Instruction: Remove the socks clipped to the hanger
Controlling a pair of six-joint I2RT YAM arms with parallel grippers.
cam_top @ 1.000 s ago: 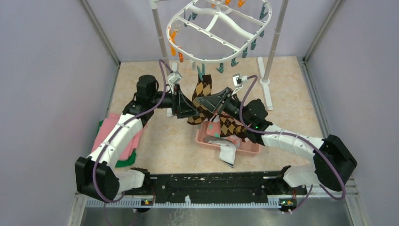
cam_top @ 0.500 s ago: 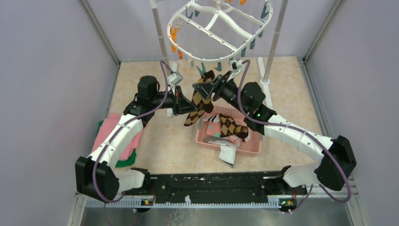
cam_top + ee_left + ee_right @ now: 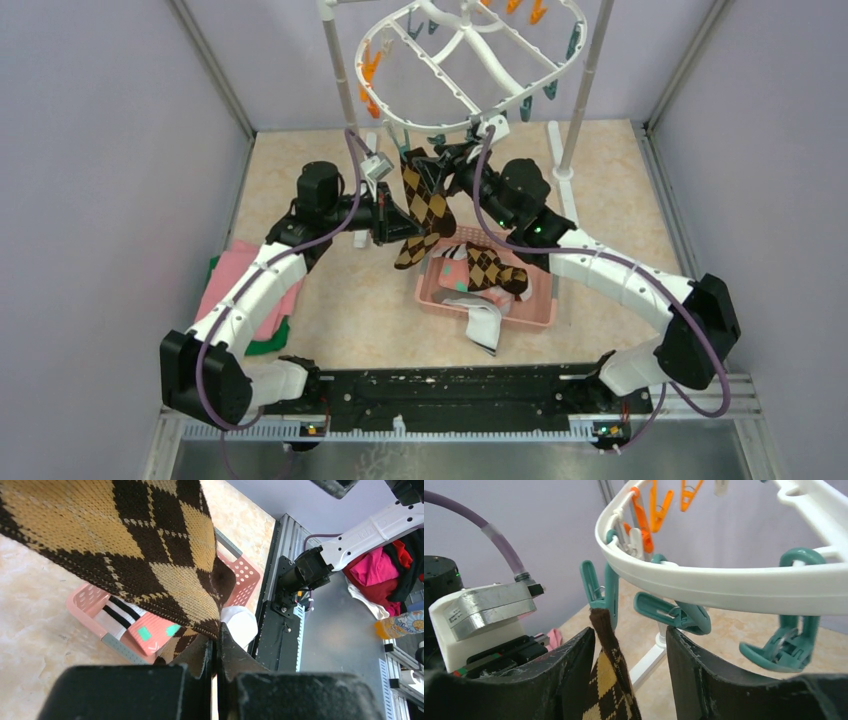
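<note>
My left jaws (image 3: 216, 637) are pressed together against the lower edge of the argyle sock (image 3: 125, 545); I can't tell whether fabric is caught. My right jaws (image 3: 631, 675) are spread either side of its cuff, just under the teal clip (image 3: 608, 587) pinning it to the hanger (image 3: 724, 577). The pink basket (image 3: 85, 597) sits below on the counter.

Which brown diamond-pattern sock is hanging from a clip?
The brown-and-tan argyle knit sock pinched in the teal plastic clip under the white oval hanger; its matching sock lies in the pink plastic basket.
</note>
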